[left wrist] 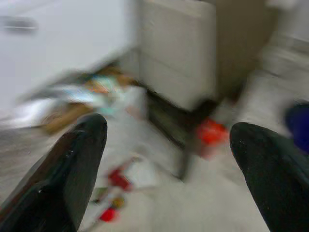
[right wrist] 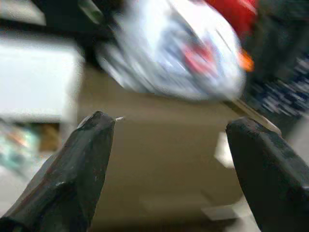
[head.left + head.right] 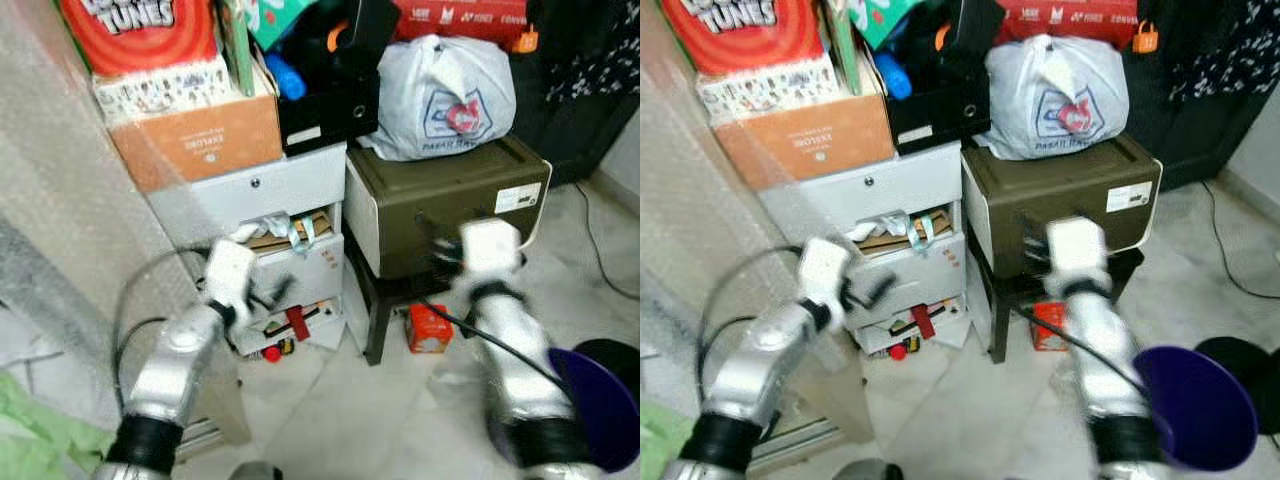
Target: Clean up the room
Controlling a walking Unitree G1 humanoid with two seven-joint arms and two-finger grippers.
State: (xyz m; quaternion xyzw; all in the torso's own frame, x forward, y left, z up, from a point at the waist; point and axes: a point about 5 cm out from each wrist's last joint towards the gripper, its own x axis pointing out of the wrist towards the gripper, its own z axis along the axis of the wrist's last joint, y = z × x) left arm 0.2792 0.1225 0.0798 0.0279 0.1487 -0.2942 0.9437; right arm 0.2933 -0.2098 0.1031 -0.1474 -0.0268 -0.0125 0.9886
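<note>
On the pale floor (image 3: 330, 400) (tiled), drawers (image 3: 285, 270) overflow.

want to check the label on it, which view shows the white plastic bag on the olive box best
The left eye view shows the white plastic bag best: whole, fairly sharp, its red and blue print facing the camera, resting on the olive box. The right eye view shows much the same. The right wrist view has it heavily blurred beyond the open right gripper.

A white plastic bag (image 3: 445, 100) with a red-and-blue print tops an olive-brown cabinet (image 3: 450, 205). Grey drawers (image 3: 265, 205), an orange carton (image 3: 195, 135), a red box (image 3: 430, 328), a purple bowl (image 3: 1195, 405).
</note>
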